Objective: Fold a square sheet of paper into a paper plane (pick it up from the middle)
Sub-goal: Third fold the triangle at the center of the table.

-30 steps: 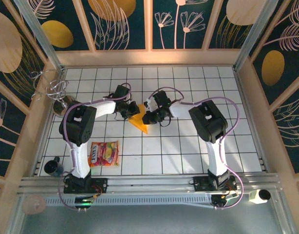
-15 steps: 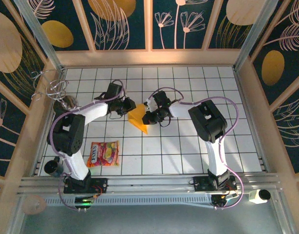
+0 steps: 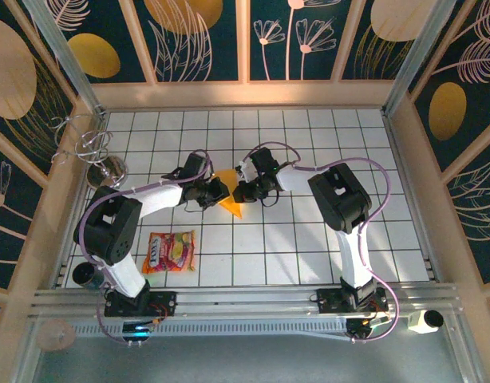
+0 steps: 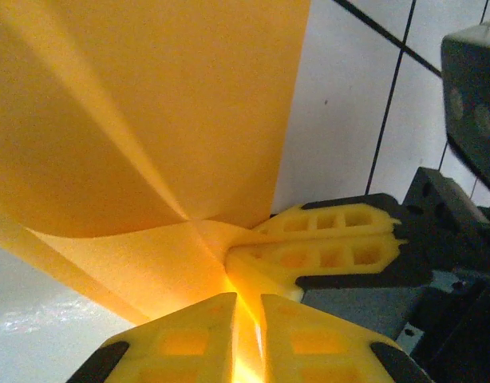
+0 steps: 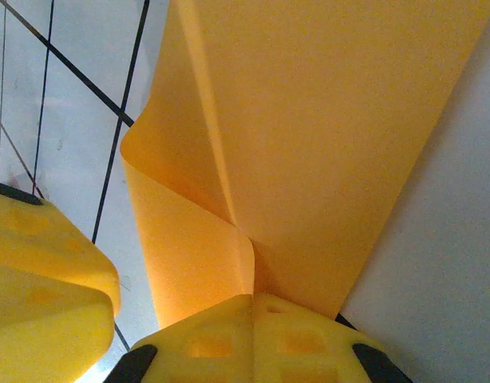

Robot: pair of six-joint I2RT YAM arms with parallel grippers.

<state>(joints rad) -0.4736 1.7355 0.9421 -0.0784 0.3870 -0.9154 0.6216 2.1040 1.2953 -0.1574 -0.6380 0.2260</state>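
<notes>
Paper sheet (image 4: 149, 104), smooth orange, curled (sharply creased)

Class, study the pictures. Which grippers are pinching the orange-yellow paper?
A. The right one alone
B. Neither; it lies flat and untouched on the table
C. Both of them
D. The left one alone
A: in the wrist views only the right gripper has its yellow fingertips closed on the square sheet of paper, which curls up between them.
</notes>
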